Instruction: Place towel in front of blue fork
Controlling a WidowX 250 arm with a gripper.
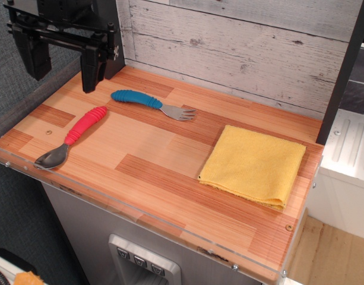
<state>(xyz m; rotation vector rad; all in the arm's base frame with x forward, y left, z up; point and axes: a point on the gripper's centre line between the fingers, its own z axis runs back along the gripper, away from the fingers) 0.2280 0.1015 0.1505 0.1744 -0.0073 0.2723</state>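
Observation:
The yellow towel (pixel 254 164) lies flat and folded on the right side of the wooden table. The blue fork (pixel 151 103) lies at the back middle, blue ribbed handle to the left, grey tines to the right. My gripper (pixel 63 74) hangs at the back left corner, above the table, well left of the fork and far from the towel. Its two black fingers (pixel 89 74) stand apart with nothing between them, so it is open and empty.
A red-handled grey spoon (pixel 72 138) lies at the front left, bowl toward the table edge. A whitewashed plank wall (pixel 241 47) backs the table. A black post (pixel 345 71) stands at the right rear. A clear lip (pixel 140 219) runs along the front edge.

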